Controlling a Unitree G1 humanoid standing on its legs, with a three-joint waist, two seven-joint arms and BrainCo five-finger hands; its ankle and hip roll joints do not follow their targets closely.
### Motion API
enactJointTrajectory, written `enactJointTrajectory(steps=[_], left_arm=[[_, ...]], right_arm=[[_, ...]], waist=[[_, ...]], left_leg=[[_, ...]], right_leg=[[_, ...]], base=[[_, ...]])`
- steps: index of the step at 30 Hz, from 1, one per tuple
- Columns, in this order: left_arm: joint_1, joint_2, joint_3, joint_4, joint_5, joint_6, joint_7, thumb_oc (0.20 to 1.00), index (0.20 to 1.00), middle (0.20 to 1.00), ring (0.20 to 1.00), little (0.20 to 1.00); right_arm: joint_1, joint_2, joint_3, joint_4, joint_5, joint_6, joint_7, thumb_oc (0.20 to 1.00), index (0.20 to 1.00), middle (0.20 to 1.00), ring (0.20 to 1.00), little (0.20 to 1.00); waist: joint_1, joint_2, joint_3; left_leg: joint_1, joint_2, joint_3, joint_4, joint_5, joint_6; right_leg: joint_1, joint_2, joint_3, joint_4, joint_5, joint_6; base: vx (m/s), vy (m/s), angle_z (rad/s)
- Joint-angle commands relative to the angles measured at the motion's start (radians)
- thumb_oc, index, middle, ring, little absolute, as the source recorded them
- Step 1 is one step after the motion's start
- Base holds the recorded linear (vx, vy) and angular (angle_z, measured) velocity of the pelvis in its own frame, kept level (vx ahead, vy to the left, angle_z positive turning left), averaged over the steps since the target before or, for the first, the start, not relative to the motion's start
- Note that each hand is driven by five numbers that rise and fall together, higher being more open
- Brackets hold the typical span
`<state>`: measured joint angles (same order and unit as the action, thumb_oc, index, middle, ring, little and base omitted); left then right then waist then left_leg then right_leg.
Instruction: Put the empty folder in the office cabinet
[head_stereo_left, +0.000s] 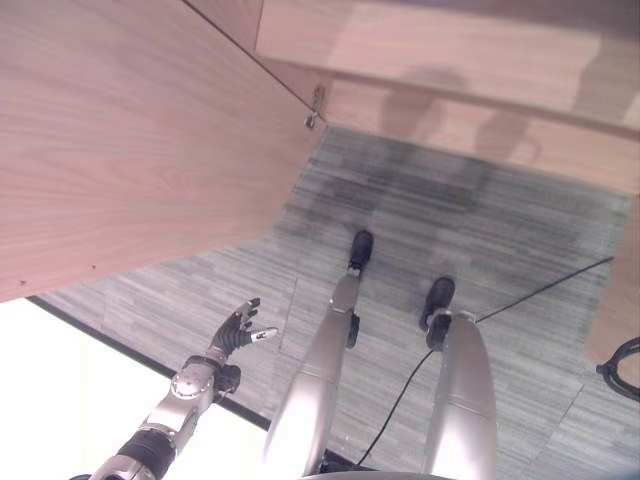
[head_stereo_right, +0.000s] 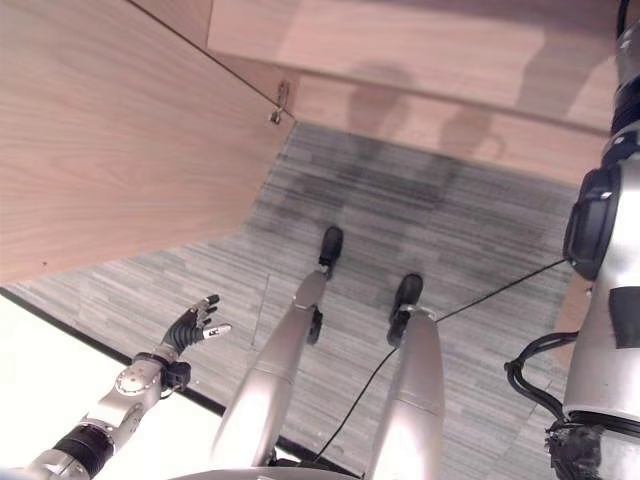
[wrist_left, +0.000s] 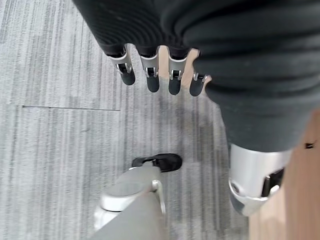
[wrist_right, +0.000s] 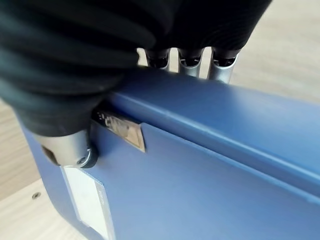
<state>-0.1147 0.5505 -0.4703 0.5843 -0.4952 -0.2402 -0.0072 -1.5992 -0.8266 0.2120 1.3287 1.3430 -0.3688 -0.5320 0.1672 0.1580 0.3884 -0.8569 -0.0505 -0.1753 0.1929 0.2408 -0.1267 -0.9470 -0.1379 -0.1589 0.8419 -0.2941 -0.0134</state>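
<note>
A blue folder (wrist_right: 210, 170) with a white spine label (wrist_right: 87, 197) and a small metal tag (wrist_right: 122, 131) sits in my right hand (wrist_right: 75, 50). The fingers (wrist_right: 192, 62) hook over its far edge and the thumb (wrist_right: 67, 147) presses on its spine. Pale wood of the cabinet (wrist_right: 280, 40) lies behind and below the folder. My right arm (head_stereo_right: 610, 250) rises along the right edge of the right eye view. My left hand (head_stereo_left: 235, 335) hangs low at the left over the carpet, fingers (wrist_left: 150, 75) straight and holding nothing.
A large wooden cabinet door (head_stereo_left: 130, 130) stands open at the left, hinged (head_stereo_left: 315, 110) to the cabinet front (head_stereo_left: 450, 50) ahead. Grey striped carpet (head_stereo_left: 430, 210) covers the floor. A white surface (head_stereo_left: 40, 400) with a dark edge lies at the lower left.
</note>
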Motion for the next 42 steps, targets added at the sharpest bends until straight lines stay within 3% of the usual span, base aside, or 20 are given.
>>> enactJointTrajectory(steps=[1, 3, 4, 6, 9, 14, 15, 16, 17, 18, 19, 20, 21, 22, 24, 26, 29, 34, 35, 42], left_arm=[[-0.023, -0.011, 0.011, 0.066, -0.019, -0.011, 0.023, 1.000, 1.000, 1.000, 1.000, 1.000], [-0.026, -0.020, 0.018, 0.079, -0.021, -0.006, 0.026, 1.000, 1.000, 1.000, 1.000, 1.000], [-0.021, -0.034, 0.022, 0.090, -0.017, -0.003, 0.028, 1.000, 1.000, 1.000, 1.000, 1.000], [-0.016, -0.047, 0.025, 0.104, -0.019, -0.003, 0.026, 1.000, 1.000, 1.000, 1.000, 1.000], [0.002, -0.052, 0.029, 0.138, -0.025, -0.008, 0.032, 1.000, 1.000, 1.000, 1.000, 1.000], [-0.017, -0.045, 0.040, 0.142, -0.011, -0.016, 0.041, 1.000, 1.000, 1.000, 1.000, 1.000], [-0.027, -0.033, 0.051, 0.146, -0.031, -0.015, 0.041, 1.000, 1.000, 1.000, 1.000, 1.000], [-0.027, -0.031, 0.052, 0.146, -0.032, -0.015, 0.040, 1.000, 1.000, 1.000, 1.000, 1.000], [-0.033, -0.022, 0.061, 0.146, -0.043, -0.018, 0.041, 1.000, 1.000, 1.000, 1.000, 1.000], [-0.049, -0.006, 0.076, 0.145, -0.072, -0.023, 0.051, 1.000, 1.000, 1.000, 1.000, 1.000], [-0.047, 0.005, 0.085, 0.139, -0.086, -0.028, 0.055, 1.000, 1.000, 1.000, 1.000, 1.000], [-0.047, 0.004, 0.086, 0.139, -0.086, -0.028, 0.055, 1.000, 1.000, 1.000, 1.000, 1.000], [-0.029, -0.009, 0.083, 0.137, -0.080, -0.027, 0.069, 1.000, 1.000, 1.000, 1.000, 1.000], [-0.028, -0.010, 0.082, 0.138, -0.080, -0.028, 0.070, 1.000, 1.000, 1.000, 1.000, 1.000], [-0.035, -0.033, 0.073, 0.143, -0.079, -0.023, 0.067, 1.000, 1.000, 1.000, 1.000, 1.000], [-0.060, -0.031, 0.049, 0.168, -0.083, -0.032, 0.066, 1.000, 1.000, 1.000, 1.000, 1.000], [-0.047, -0.040, 0.068, 0.175, -0.072, -0.037, 0.061, 1.000, 1.000, 1.000, 1.000, 1.000], [-0.017, -0.064, 0.025, 0.154, -0.047, -0.024, 0.031, 1.000, 1.000, 1.000, 1.000, 1.000], [-0.017, -0.066, 0.025, 0.153, -0.047, -0.023, 0.031, 1.000, 1.000, 1.000, 1.000, 1.000], [-0.022, -0.064, 0.026, 0.149, -0.040, -0.024, 0.034, 1.000, 1.000, 1.000, 1.000, 1.000]], right_arm=[[-0.010, -0.035, 0.003, -0.101, -0.076, -0.067, 0.025, 0.200, 0.200, 0.200, 0.200, 0.200], [0.010, -0.028, -0.007, -0.103, -0.074, -0.066, 0.027, 0.200, 0.200, 0.200, 0.200, 0.200], [0.042, -0.018, -0.024, -0.122, -0.071, -0.071, 0.034, 0.200, 0.200, 0.200, 0.200, 0.200], [0.094, -0.002, -0.043, -0.132, -0.076, -0.076, 0.036, 0.200, 0.200, 0.200, 0.200, 0.200], [0.149, 0.057, -0.076, -0.138, -0.069, -0.085, 0.048, 0.200, 0.200, 0.200, 0.200, 0.200], [0.185, 0.059, -0.102, -0.155, -0.063, -0.068, 0.072, 0.200, 0.200, 0.200, 0.200, 0.200], [0.212, 0.061, -0.114, -0.159, -0.060, -0.073, 0.081, 0.200, 0.200, 0.200, 0.200, 0.200], [0.214, 0.062, -0.116, -0.160, -0.060, -0.074, 0.082, 0.200, 0.200, 0.200, 0.200, 0.200], [0.216, 0.067, -0.116, -0.158, -0.059, -0.075, 0.083, 0.200, 0.200, 0.200, 0.200, 0.200], [0.198, 0.093, -0.117, -0.158, -0.061, -0.081, 0.084, 0.200, 0.200, 0.200, 0.200, 0.200], [0.175, 0.101, -0.109, -0.150, -0.064, -0.072, 0.084, 0.200, 0.200, 0.200, 0.200, 0.200], [0.173, 0.101, -0.107, -0.149, -0.063, -0.071, 0.084, 0.200, 0.200, 0.200, 0.200, 0.200], [0.166, 0.120, -0.100, -0.148, -0.081, -0.049, 0.085, 0.200, 0.200, 0.200, 0.200, 0.200], [0.167, 0.121, -0.100, -0.149, -0.082, -0.049, 0.084, 0.200, 0.200, 0.200, 0.200, 0.200], [0.174, 0.132, -0.105, -0.158, -0.079, -0.060, 0.084, 0.200, 0.200, 0.200, 0.200, 0.200], [0.153, 0.103, -0.087, -0.157, -0.075, -0.067, 0.068, 0.200, 0.200, 0.200, 0.200, 0.200], [0.143, 0.080, -0.083, -0.147, -0.084, -0.071, 0.069, 0.200, 0.200, 0.200, 0.200, 0.200], [0.057, 0.016, -0.018, -0.115, -0.096, -0.069, 0.071, 0.200, 0.200, 0.200, 0.200, 0.200], [0.052, 0.014, -0.014, -0.110, -0.095, -0.068, 0.072, 0.200, 0.200, 0.200, 0.200, 0.200], [-0.028, -0.026, 0.057, -0.082, -0.119, -0.064, 0.065, 0.200, 0.200, 0.200, 0.200, 0.200]], waist=[[0.003, -0.036, 0.045], [0.017, -0.029, 0.049], [0.038, -0.017, 0.052], [0.075, -0.012, 0.054], [0.104, -0.057, 0.066], [0.109, -0.107, 0.050], [0.112, -0.136, 0.045], [0.117, -0.133, 0.046], [0.112, -0.144, 0.056], [0.115, -0.126, 0.092], [0.116, -0.096, 0.100], [0.111, -0.100, 0.100], [0.096, -0.052, 0.103], [0.093, -0.052, 0.102], [0.083, -0.061, 0.100], [0.073, -0.066, 0.106], [0.061, -0.060, 0.111], [0.055, -0.043, 0.075], [0.055, -0.040, 0.083], [0.054, -0.015, 0.063]], left_leg=[[-0.045, 0.062, 0.099, 0.338, -0.249, -0.037], [-0.060, 0.064, 0.121, 0.284, -0.211, -0.022], [-0.058, 0.073, 0.151, 0.187, -0.126, -0.012], [-0.050, 0.082, 0.199, 0.020, -0.038, -0.010], [-0.007, 0.056, 0.152, -0.040, -0.054, 0.031], [0.003, 0.038, 0.141, -0.009, -0.068, 0.050], [0.041, 0.027, 0.145, -0.024, -0.097, 0.057], [0.042, 0.032, 0.145, -0.028, -0.090, 0.059], [0.073, 0.026, 0.140, -0.037, -0.118, 0.065], [0.116, 0.058, 0.136, -0.064, -0.117, 0.081], [0.148, 0.095, 0.132, -0.091, -0.113, 0.088], [0.149, 0.088, 0.133, -0.092, -0.118, 0.088], [0.215, 0.125, 0.145, -0.118, -0.125, 0.091], [0.216, 0.123, 0.143, -0.119, -0.127, 0.090], [0.238, 0.121, 0.142, -0.110, -0.179, 0.064], [0.239, 0.124, 0.133, -0.059, -0.216, 0.026], [0.226, 0.101, 0.128, 0.003, -0.235, 0.036], [0.208, 0.104, 0.088, 0.020, -0.279, 0.026], [0.195, 0.103, 0.097, 0.023, -0.253, 0.028], [0.165, 0.103, 0.080, 0.015, -0.275, 0.022]], right_leg=[[0.230, 0.007, 0.021, -0.211, -0.097, 0.043], [0.262, 0.034, 0.013, -0.217, -0.099, 0.045], [0.283, 0.067, 0.001, -0.238, -0.088, 0.040], [0.337, 0.120, 0.008, -0.259, -0.110, 0.039], [0.447, 0.154, 0.060, -0.323, -0.129, 0.057], [0.536, 0.130, 0.076, -0.401, -0.093, 0.086], [0.567, 0.129, 0.073, -0.385, -0.041, 0.129], [0.566, 0.135, 0.074, -0.388, -0.033, 0.131], [0.542, 0.123, 0.062, -0.337, 0.039, 0.180], [0.432, 0.115, 0.021, -0.172, 0.186, 0.246], [0.363, 0.092, -0.019, -0.086, 0.215, 0.275], [0.361, 0.085, -0.018, -0.078, 0.205, 0.275], [0.251, -0.002, -0.058, -0.081, 0.156, 0.259], [0.254, -0.004, -0.060, -0.081, 0.152, 0.259], [0.244, -0.099, -0.063, -0.263, 0.132, 0.221], [0.271, -0.187, -0.009, -0.568, 0.286, 0.222], [0.300, -0.167, 0.004, -0.571, 0.336, 0.225], [0.272, -0.139, 0.015, -0.504, 0.249, 0.212], [0.260, -0.143, 0.003, -0.504, 0.275, 0.203], [0.203, -0.120, 0.026, -0.447, 0.205, 0.200]], base=[[0.04, -0.160, 0.58], [0.11, -0.052, 0.46], [0.20, -0.003, 0.10], [0.30, -0.027, -0.18], [0.27, 0.013, -0.76], [0.20, 0.005, -0.46], [0.19, -0.028, -0.01], [0.09, -0.017, -0.04], [-0.08, 0.132, -0.08], [0.01, 0.206, -0.19], [0.03, 0.196, -0.30], [0.26, 0.181, -0.46], [0.20, 0.094, -0.45], [0.33, 0.036, -0.29], [0.26, -0.173, -0.14], [0.16, -0.375, 0.06], [0.07, -0.146, 0.63], [0.12, -0.124, 0.01], [0.04, -0.093, -0.33], [0.02, -0.038, 0.04]])
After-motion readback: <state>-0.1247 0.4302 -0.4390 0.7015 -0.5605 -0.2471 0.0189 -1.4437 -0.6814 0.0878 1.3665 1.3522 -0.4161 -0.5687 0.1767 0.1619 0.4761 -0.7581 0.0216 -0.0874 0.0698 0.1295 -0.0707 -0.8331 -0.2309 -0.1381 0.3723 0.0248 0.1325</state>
